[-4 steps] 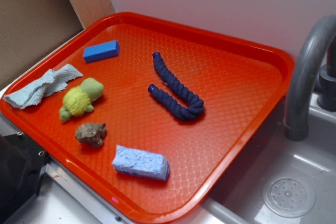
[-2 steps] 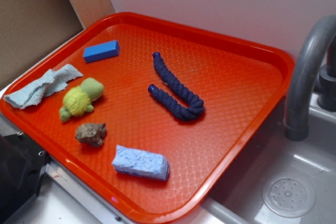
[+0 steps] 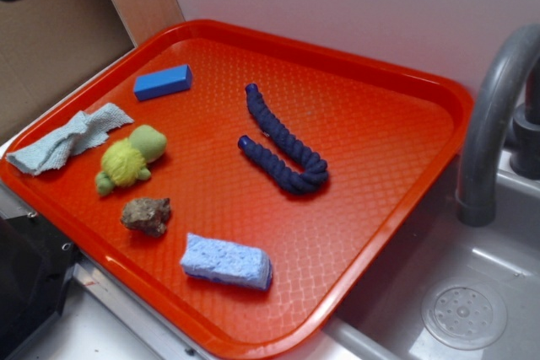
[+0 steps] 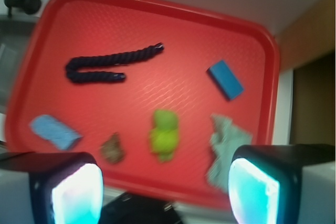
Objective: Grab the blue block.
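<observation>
Red tray (image 3: pixel 405 82): blue block (image 3: pixel 163 83) small, smooth, sharp-edged bar, lying flat; end effector (image 4: pixel 165 190) fingers apart.

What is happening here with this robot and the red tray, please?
The gripper hangs open high above the red tray, holding nothing. Its target, the blue block, lies untouched near the tray's far left corner. Also on the tray are a navy rope, a pale sponge, a rock, a green plush toy and a cloth.
</observation>
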Controlling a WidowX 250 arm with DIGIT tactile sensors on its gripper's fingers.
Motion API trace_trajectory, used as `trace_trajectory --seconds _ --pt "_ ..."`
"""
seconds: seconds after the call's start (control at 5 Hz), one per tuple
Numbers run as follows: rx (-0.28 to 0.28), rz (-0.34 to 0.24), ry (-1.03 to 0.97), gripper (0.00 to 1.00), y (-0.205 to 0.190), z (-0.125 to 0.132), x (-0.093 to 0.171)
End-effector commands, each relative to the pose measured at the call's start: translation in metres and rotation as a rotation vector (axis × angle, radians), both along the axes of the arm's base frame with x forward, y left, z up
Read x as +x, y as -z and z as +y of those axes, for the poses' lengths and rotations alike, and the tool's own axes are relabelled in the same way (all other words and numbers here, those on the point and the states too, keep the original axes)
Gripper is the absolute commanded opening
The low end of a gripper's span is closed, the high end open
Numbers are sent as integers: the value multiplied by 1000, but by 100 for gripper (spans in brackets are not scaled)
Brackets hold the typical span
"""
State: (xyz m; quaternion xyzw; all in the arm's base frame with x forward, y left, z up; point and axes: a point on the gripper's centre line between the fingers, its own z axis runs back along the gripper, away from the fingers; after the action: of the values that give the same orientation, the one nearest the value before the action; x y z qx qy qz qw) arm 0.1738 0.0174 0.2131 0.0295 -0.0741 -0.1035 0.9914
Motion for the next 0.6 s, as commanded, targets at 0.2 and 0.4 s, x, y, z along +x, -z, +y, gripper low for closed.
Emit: trace_trajectory --seconds 0.2,0.4 --pt "84 30 258 100 90 51 70" --pt "50 61 253 100 130 70 88"
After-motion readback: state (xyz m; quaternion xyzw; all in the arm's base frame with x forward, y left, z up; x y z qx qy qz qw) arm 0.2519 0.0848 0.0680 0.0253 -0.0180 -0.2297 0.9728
